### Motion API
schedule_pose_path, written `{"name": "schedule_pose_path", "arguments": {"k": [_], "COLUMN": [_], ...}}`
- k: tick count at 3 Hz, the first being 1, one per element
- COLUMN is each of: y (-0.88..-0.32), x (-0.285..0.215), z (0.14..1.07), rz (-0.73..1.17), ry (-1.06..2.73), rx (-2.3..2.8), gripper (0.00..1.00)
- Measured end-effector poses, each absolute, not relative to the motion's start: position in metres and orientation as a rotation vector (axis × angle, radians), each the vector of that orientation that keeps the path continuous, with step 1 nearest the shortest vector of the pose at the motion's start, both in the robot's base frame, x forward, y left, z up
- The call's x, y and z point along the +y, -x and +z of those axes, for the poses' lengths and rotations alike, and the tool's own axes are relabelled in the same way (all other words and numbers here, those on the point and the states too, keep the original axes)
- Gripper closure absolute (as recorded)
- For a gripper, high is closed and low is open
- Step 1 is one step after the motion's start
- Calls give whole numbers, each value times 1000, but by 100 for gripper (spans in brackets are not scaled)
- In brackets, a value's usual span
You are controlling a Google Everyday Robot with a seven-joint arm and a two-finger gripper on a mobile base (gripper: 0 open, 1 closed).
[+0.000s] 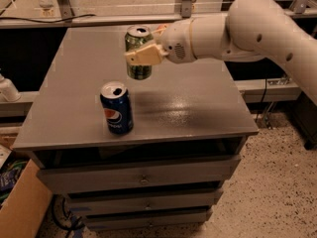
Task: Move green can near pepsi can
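Box (22, 209): brown cardboard, on the floor at the lower left, partly cut off by the frame edge.

Cabinet (198, 108): grey, with a flat, slightly glossy top. Drawers (143, 178) are stacked below its front edge.

Pepsi can (117, 109): dark blue, upright on the cabinet top near the front-left. Its long axis is vertical, the silver top faces up with the opening visible, and the globe logo faces the camera. Nothing touches it.

Green can (134, 39): pale green, upright, long axis vertical, silver top and opening facing up. It sits behind and a little right of the pepsi can, over the middle-rear of the top, near the pepsi can but apart from it. It hangs well clear of the surface.

Gripper (143, 48): closed around the green can's mid-body, gripping it from the right. One cream finger (142, 57) crosses the can's front; the other lies mostly behind it.

Arm (247, 26): cream-white and thick. It enters from the right edge, bends at a rounded joint at the upper right, then runs roughly level leftward to the wrist.

Floor (280, 182): speckled, light, to the right of the cabinet.

Background: a dark rail and metal uprights behind the cabinet.
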State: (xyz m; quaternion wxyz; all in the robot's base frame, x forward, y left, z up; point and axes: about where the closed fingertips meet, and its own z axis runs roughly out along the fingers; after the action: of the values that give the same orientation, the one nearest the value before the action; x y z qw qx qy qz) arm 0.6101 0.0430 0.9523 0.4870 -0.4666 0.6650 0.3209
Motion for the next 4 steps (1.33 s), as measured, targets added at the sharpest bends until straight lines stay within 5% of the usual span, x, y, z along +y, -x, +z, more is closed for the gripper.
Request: {"name": "schedule_pose_path", "arguments": {"k": [4], "y": [-509], "x": [-17], "z": [907], "rz": [795], "ry": [1245], "rx": [1596], "gripper": [100]}}
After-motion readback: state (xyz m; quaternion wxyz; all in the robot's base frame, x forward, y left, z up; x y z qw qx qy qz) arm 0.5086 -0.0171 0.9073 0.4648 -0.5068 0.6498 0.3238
